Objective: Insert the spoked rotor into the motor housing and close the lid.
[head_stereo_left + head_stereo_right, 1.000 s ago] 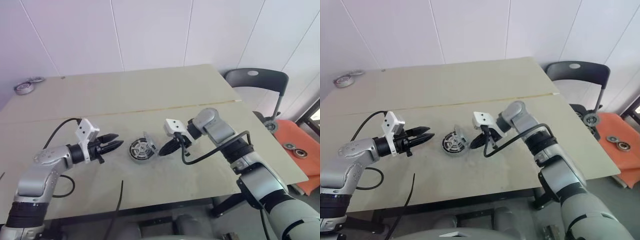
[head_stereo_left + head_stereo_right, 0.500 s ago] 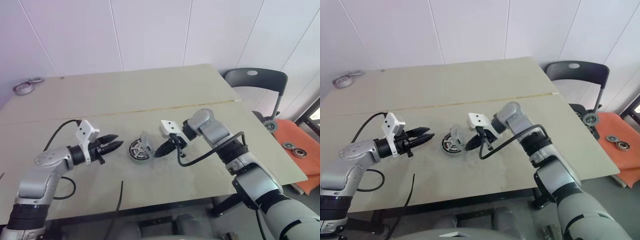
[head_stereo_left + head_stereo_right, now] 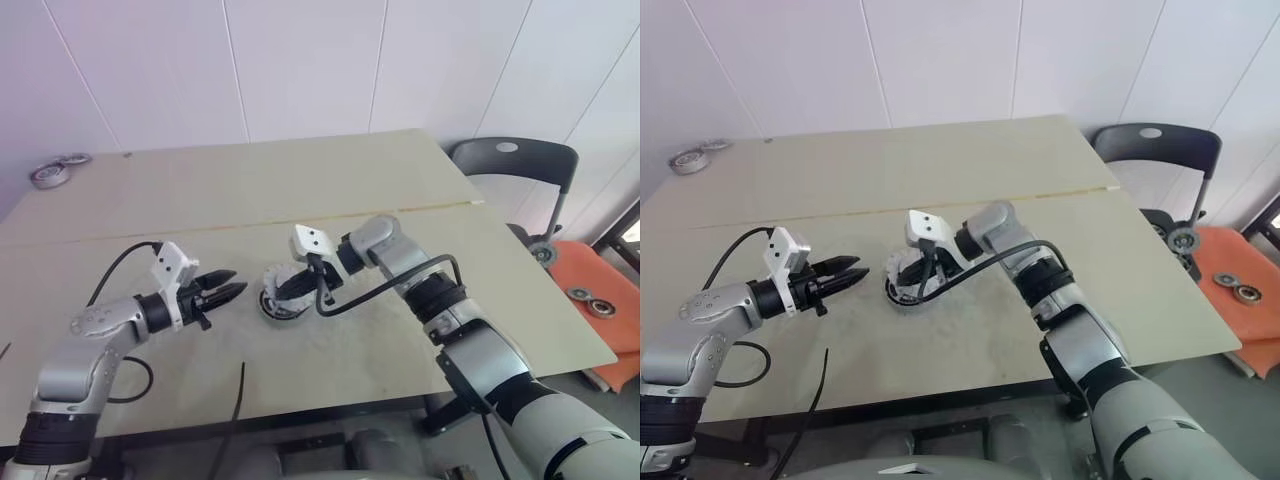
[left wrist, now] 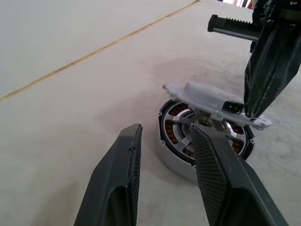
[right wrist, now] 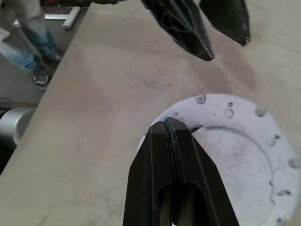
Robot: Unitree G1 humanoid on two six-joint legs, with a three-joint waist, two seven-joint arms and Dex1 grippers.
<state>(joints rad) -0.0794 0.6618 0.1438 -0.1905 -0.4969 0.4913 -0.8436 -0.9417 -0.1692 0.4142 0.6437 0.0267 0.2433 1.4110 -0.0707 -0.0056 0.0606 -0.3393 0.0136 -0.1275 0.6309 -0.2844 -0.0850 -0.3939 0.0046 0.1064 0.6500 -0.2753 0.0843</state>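
My right gripper (image 5: 175,129), fingers pressed together with nothing between them, has its tip on the pale round lid (image 4: 214,101), which lies tilted over the motor housing (image 4: 181,157); in the left wrist view the lid's near edge stands lifted, and under it I see copper-red windings and the silvery spokes of the spoked rotor (image 4: 207,126) seated inside the housing. My left gripper (image 3: 222,292) hangs just beside the housing on its left, fingers (image 4: 124,174) apart and holding nothing, pointing toward it without touching.

The housing (image 3: 280,300) stands on the tabletop (image 3: 330,190) toward the near edge, roughly midway between the left and right edges. A thin seam (image 3: 400,213) runs across the tabletop behind it. At the far left corner lie metal rings (image 3: 48,176), well apart from the work. A dark chair (image 3: 515,165) stands past the right edge. In the right wrist view a person's legs (image 5: 30,33) stand on the floor beyond the tabletop's edge.
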